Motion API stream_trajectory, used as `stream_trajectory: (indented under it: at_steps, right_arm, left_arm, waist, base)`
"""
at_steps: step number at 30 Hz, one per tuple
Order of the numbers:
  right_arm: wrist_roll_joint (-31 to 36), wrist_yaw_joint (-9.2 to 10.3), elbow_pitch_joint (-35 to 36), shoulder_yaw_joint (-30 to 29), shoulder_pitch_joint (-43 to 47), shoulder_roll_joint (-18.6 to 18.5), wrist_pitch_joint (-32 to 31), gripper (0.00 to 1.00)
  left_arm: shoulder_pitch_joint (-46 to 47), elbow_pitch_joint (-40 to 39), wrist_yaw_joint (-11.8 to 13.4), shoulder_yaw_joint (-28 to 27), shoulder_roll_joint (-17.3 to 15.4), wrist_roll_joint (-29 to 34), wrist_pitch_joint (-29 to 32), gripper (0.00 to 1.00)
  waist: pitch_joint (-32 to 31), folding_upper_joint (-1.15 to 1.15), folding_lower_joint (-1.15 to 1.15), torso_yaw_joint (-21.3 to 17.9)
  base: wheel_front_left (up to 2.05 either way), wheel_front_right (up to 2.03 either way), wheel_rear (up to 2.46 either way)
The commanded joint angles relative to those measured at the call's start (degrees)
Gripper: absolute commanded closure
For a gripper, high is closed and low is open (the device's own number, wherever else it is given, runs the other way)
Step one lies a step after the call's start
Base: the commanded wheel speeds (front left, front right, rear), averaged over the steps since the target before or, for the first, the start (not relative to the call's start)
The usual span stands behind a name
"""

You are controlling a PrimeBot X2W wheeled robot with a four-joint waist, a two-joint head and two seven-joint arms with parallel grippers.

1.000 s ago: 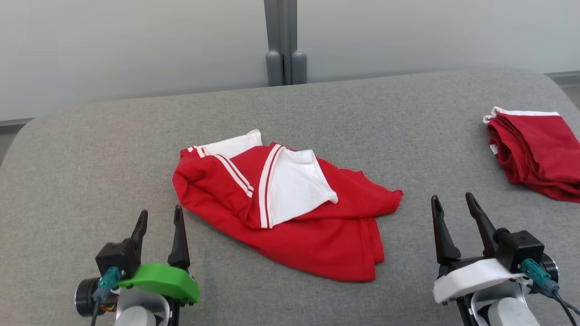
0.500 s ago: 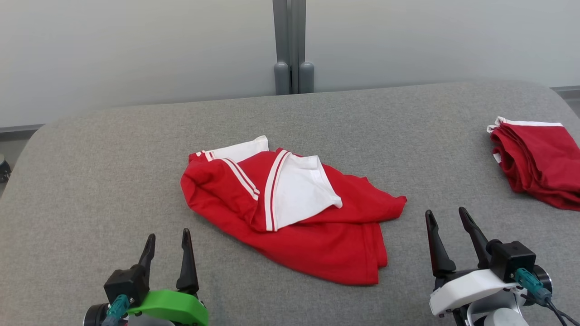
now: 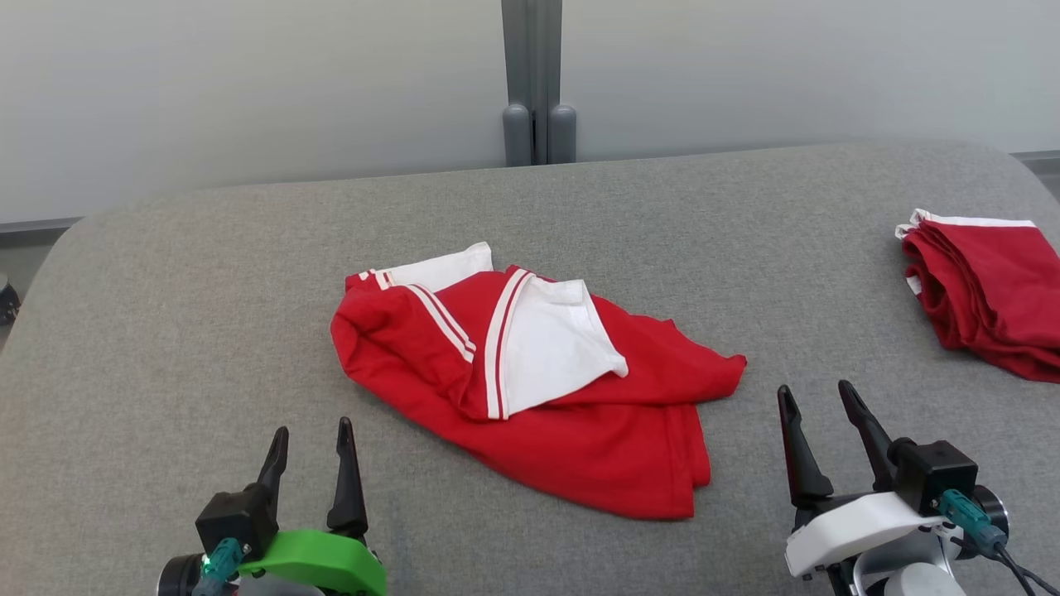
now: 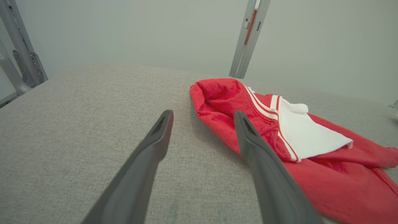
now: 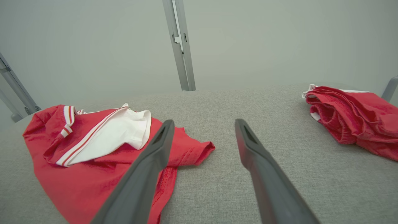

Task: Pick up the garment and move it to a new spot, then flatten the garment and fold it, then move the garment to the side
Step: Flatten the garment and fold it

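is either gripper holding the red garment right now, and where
Nothing is held. The left gripper and right gripper are both open and empty, apart from the crumpled garment lying on the grey surface.

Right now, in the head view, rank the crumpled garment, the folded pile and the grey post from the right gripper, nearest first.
1. Crumpled garment, just left of the right gripper.
2. Folded pile, far right.
3. Grey post, back centre.

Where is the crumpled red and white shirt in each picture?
Head view: the shirt lies in the middle of the grey table.
Left wrist view: shirt on the right side.
Right wrist view: shirt at the lower left.
Shared landmark: the grey post behind the table, at the top of every view.
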State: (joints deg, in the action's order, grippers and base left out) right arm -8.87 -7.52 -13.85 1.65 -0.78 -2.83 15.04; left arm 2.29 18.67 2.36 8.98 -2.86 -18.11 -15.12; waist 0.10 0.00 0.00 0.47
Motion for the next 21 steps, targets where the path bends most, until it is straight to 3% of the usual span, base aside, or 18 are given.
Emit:
stream_trajectory:
  at_steps: [1,9,21]
  right_arm:
    - [0.3,0.05,-0.2,-0.1,-0.6,-0.1,0.2,0.0]
    - [0.6,0.06,-0.1,-0.7,-0.9,-0.1,0.2,0.0]
    - [1.0,0.05,0.2,-0.5,-2.6,-0.1,0.2,0.0]
  left_arm:
    - [-0.1,0.0,0.2,0.0,-0.1,-0.4,0.0,0.0]
    - [1.1,0.6,-0.3,1.9,-0.1,-0.8,0.0,0.0]
    - [9.6,5.3,-0.7,17.3,-0.1,-3.9,0.0,0.0]
  waist:
    - [0.1,0.0,0.0,0.0]
    - [1.3,0.0,0.0,-0.2]
    - [4.3,0.0,0.0,-2.2]
  base:
    - [0.0,0.0,0.0]
    - [0.0,0.0,0.0]
    - [0.0,0.0,0.0]
